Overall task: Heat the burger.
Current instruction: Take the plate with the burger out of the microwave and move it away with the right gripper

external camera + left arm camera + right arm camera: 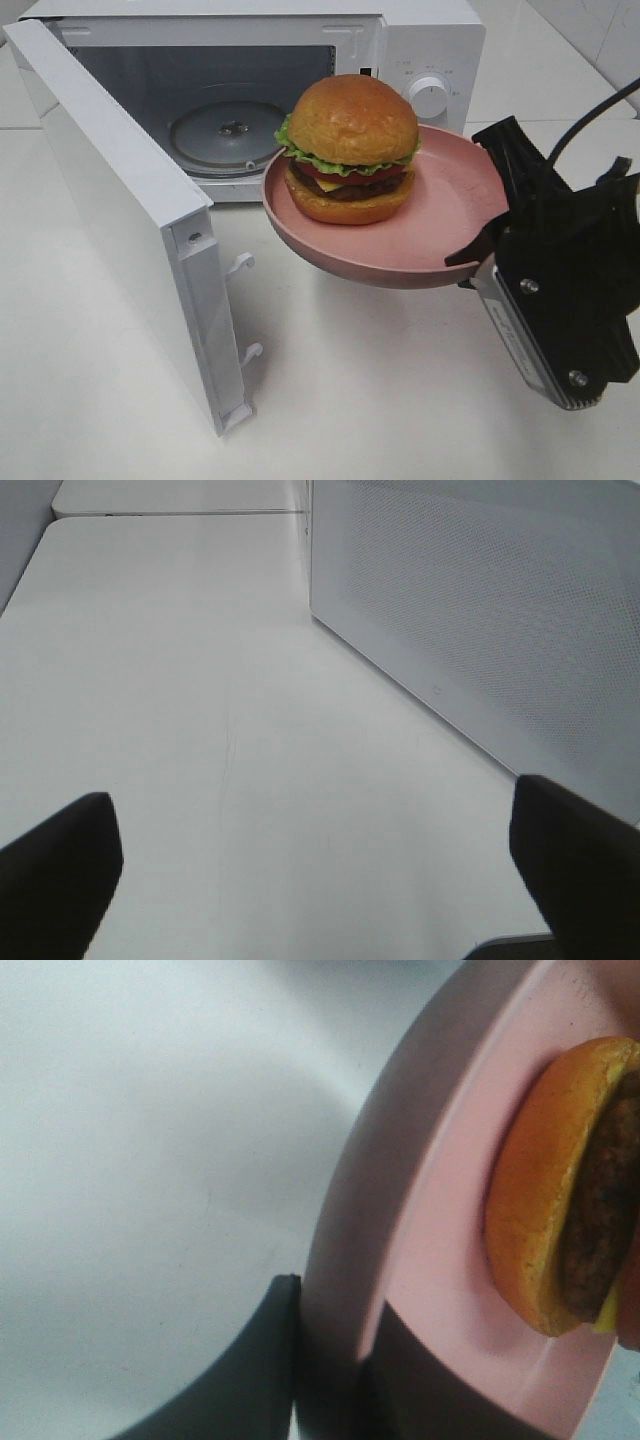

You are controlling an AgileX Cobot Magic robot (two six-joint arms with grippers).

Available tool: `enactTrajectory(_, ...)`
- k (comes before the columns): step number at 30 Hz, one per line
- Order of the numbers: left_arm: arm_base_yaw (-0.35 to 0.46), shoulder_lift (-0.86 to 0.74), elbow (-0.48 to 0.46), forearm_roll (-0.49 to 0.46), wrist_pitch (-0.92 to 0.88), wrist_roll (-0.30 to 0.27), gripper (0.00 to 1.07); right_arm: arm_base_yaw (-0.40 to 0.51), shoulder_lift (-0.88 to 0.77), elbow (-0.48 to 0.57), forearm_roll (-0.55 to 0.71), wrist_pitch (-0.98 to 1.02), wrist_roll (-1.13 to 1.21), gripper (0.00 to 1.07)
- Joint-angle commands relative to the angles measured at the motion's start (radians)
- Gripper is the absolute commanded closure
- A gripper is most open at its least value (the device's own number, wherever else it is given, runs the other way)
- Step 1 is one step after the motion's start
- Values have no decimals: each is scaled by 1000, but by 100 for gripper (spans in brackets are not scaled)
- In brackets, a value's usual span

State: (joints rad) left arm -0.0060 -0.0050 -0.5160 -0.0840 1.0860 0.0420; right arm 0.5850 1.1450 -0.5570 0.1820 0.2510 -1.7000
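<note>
In front of the open microwave (250,110), our right gripper (478,262) pinches the rim of a smooth pink plate (450,215), held aloft, carrying the glossy-bunned burger (350,148). Next we likely slide it onto the round glass turntable (225,130). Our left gripper (310,880) gapes empty.

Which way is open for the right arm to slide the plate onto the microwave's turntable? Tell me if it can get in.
Probably yes. The microwave door stands wide open, the glass turntable is bare, and the right gripper, jaws clamped on the pink plate's rim, holds the burger in front of the opening. Nothing visible lies between.
</note>
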Motion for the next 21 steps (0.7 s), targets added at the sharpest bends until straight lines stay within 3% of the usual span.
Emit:
enactTrajectory(1, 2, -5, 0, -7, -13, -5, 9, 0, -86, 17, -113, -22, 123, 106)
enactTrajectory(12, 2, -5, 0, -7, -13, -5, 9, 0, -195, 55, -427, 118, 543, 105)
enactTrajectory(21, 2, -5, 0, -7, -13, -5, 9, 0, -196, 55, -588, 183, 821, 104)
